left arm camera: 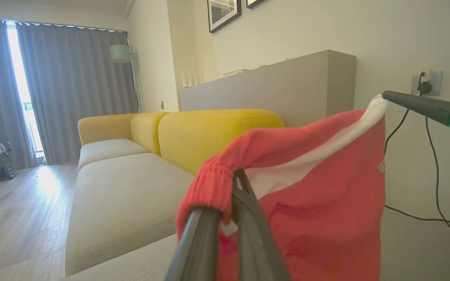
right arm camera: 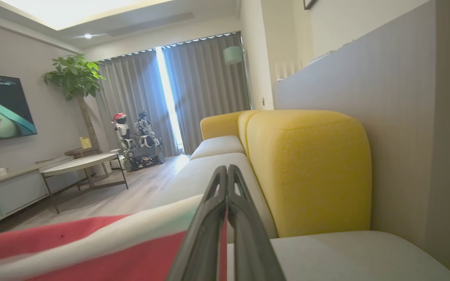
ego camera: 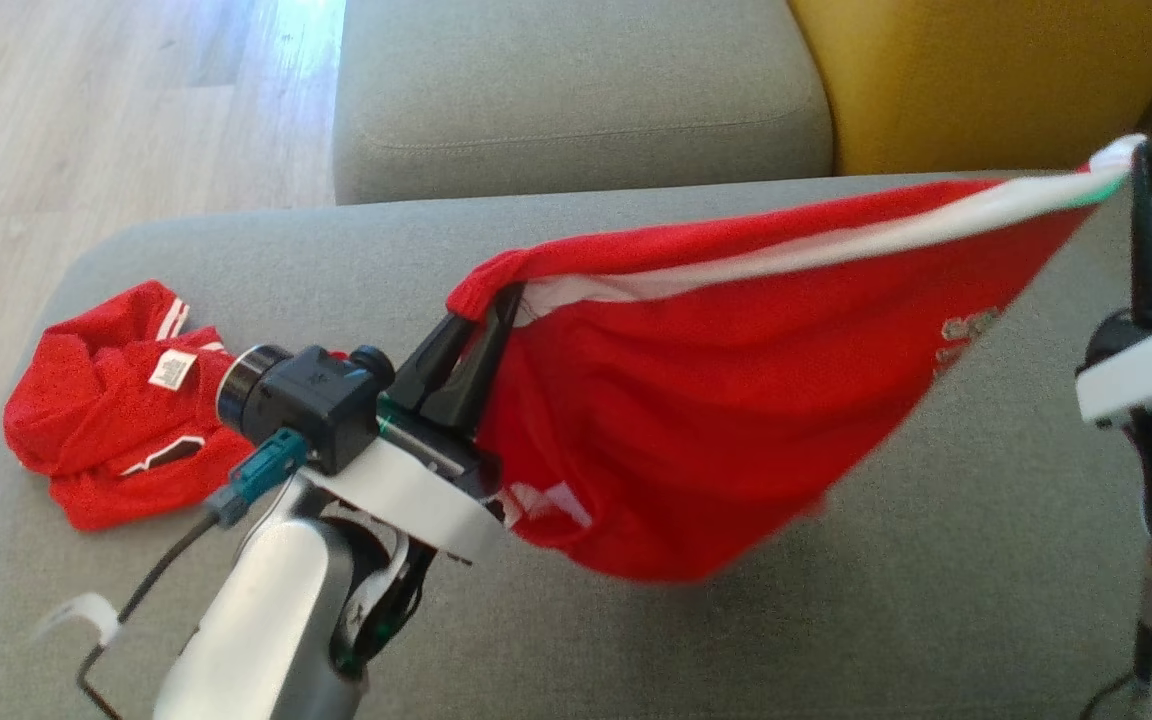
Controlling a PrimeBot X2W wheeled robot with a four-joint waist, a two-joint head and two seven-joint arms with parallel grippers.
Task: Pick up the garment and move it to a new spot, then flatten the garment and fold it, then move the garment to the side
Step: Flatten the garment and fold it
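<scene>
Left gripper point(ego camera: 496, 312) and right gripper point(ego camera: 1148, 165) each pinch an end of the red garment point(ego camera: 716, 400), holding it stretched in the air over the sofa point(ego camera: 836, 620), so I'd say pickup's done but flattening, folding and moving aside aren't.

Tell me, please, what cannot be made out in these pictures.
Head view: the lower hem of the held garment is blurred; its white print is too small to read.
Head view: the left arm's camera covers part of the crumpled garment on the sofa.
Right wrist view: the bottom edge crops the held garment.
</scene>
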